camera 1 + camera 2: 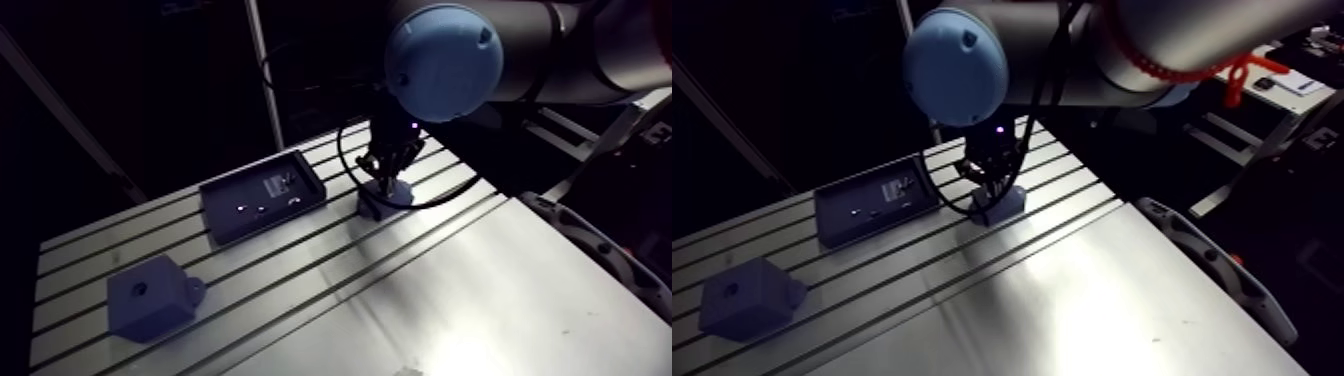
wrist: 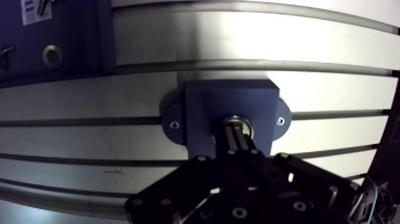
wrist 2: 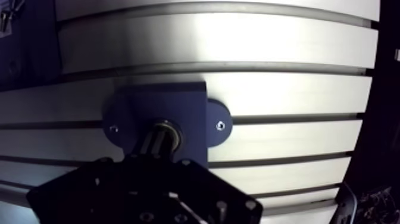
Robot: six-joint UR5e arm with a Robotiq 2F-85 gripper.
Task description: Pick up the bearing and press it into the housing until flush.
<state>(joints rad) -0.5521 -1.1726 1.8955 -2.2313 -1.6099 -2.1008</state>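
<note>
A dark blue housing (image 2: 229,101) with two screw ears sits on the slotted table, seen in the arm view as a small block (image 1: 384,203). A metallic bearing (image 2: 248,124) shows as a bright ring in the housing's top bore. My gripper (image 2: 237,133) comes straight down onto it, fingers (image 2: 233,140) pressed together with their tips on the ring. The tips hide most of the bearing, so I cannot tell how deep it sits.
A dark tray (image 1: 262,195) holding small parts and a ring (image 2: 52,55) lies beside the housing. A second blue block (image 1: 150,297) with a hole stands near the table's front left. A smooth metal plate (image 1: 480,300) covers the table's right side.
</note>
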